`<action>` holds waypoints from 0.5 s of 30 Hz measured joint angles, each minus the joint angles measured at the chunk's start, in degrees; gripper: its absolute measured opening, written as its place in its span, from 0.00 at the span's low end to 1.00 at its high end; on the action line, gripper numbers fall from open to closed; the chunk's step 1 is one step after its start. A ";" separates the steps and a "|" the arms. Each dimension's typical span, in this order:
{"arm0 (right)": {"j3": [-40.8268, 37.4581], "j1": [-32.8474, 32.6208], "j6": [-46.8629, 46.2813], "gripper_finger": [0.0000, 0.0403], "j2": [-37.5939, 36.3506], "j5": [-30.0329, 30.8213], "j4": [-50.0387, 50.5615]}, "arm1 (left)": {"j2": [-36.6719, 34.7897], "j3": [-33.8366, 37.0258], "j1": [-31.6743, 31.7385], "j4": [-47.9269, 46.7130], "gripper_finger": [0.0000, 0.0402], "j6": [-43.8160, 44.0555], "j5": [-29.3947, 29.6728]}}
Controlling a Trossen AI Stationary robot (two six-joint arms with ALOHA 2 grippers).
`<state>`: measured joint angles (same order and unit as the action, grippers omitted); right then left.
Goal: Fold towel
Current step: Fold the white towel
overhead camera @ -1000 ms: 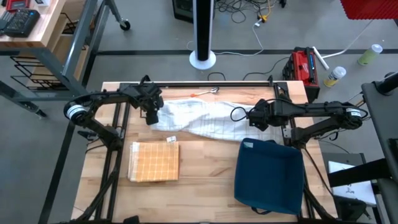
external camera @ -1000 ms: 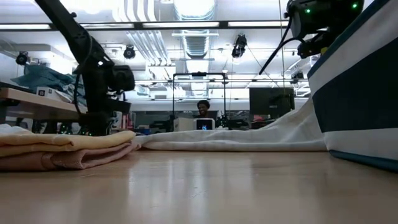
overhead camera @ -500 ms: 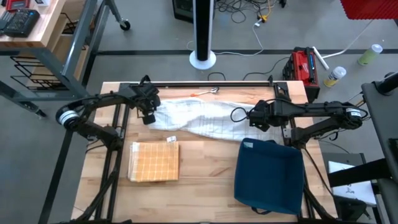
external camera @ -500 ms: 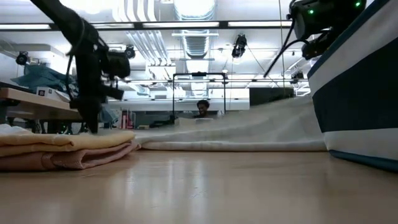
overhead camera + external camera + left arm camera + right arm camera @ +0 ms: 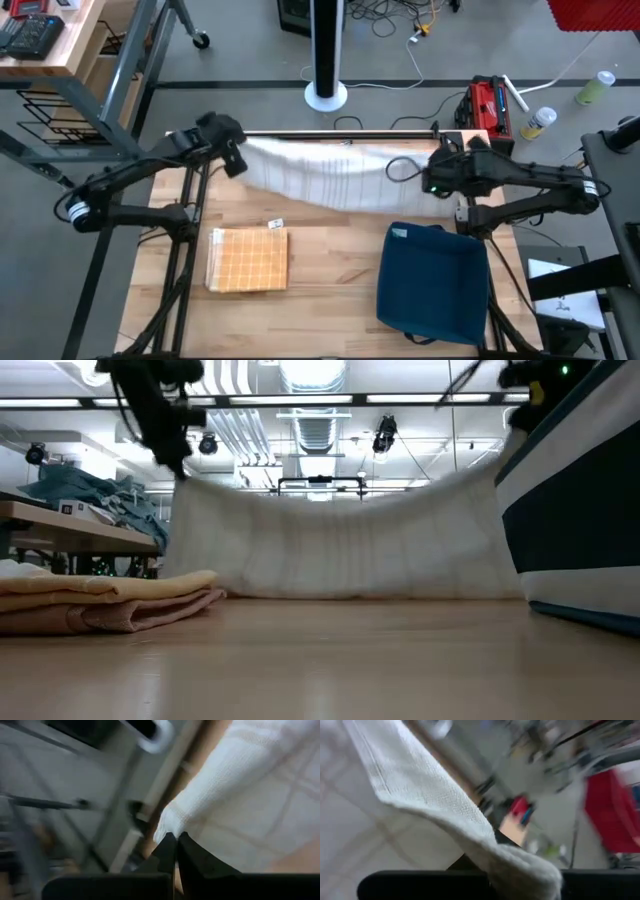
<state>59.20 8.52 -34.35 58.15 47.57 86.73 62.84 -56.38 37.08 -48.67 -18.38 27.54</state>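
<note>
The left gripper (image 5: 236, 160) is pinching one corner of the white towel (image 5: 320, 170) at the upper left of the table (image 5: 330, 270) in the high view, its fingers (image 5: 167, 851) squeezed together on the bunched edge of the cloth. The right gripper (image 5: 432, 178) is clamping the opposite corner at the upper right, where the fabric is draping thickly over its fingers in the right wrist view. Between them the towel is hanging stretched along the table's far edge, sagging slightly in the middle and showing a faint grid pattern. In the low view it is forming a pale curtain (image 5: 340, 535) across the centre of the frame, its lower edge reaching down to the tabletop.

Nearer the camera, at the lower left of the table, a folded orange checked cloth (image 5: 247, 259) is lying flat, with a small white tag (image 5: 274, 223) just beyond it. At the lower right a dark blue fabric bin is standing open, close below the right gripper and filling the right side of the low view. Off the table, a red case (image 5: 490, 106) is sitting on the floor at the upper right.
</note>
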 joint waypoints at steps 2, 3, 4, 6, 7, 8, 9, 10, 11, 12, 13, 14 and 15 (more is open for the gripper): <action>2.35 0.10 -0.07 0.00 -1.47 6.67 -0.05 | -0.88 -2.40 -0.65 2.60 0.00 -1.03 4.45; 3.71 0.09 -0.04 0.00 -2.01 9.85 -0.13 | -1.14 -3.50 -0.78 4.01 0.00 -1.19 6.64; 5.09 0.07 -0.03 0.00 -2.39 12.52 -0.10 | -1.25 -4.52 -0.83 5.08 0.00 -1.25 8.90; 7.93 0.03 0.10 0.00 -2.99 16.09 -0.20 | -1.28 -6.67 -0.89 6.83 0.00 -1.82 13.02; 9.19 0.03 0.66 0.00 -3.26 17.19 -0.26 | -1.30 -7.75 -0.89 7.49 0.00 -2.77 14.73; 10.45 0.03 1.11 0.00 -3.43 17.95 -0.26 | -1.30 -9.00 -0.89 7.74 0.00 -3.59 16.23; 11.87 0.03 1.54 0.00 -3.49 18.80 -0.25 | -1.28 -10.26 -0.89 7.78 0.00 -4.69 17.90; 13.23 0.01 1.71 0.00 -3.49 19.71 -0.24 | -1.28 -11.63 -0.92 7.83 0.00 -5.73 19.33; 14.47 0.01 1.88 0.00 -3.48 20.20 -0.27 | -1.28 -13.12 -0.92 7.89 0.00 -6.47 20.39; 15.70 0.01 2.06 0.00 -3.50 20.36 -0.25 | -1.28 -14.52 -0.91 8.01 0.00 -7.29 20.93; 16.79 0.01 2.28 0.00 -3.58 20.56 -0.30 | -1.28 -15.92 -0.91 8.05 0.00 -7.87 20.95; 17.81 -0.01 2.52 0.00 -3.62 20.77 -0.28 | -1.30 -17.34 -0.93 8.00 0.00 -8.38 20.96; 18.77 -0.01 3.11 0.00 -3.70 20.98 -0.26 | -1.36 -18.57 -0.93 7.98 0.00 -8.70 20.97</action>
<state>77.98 8.51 -31.24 54.45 68.55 86.47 61.47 -74.95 36.14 -40.69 -27.08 48.51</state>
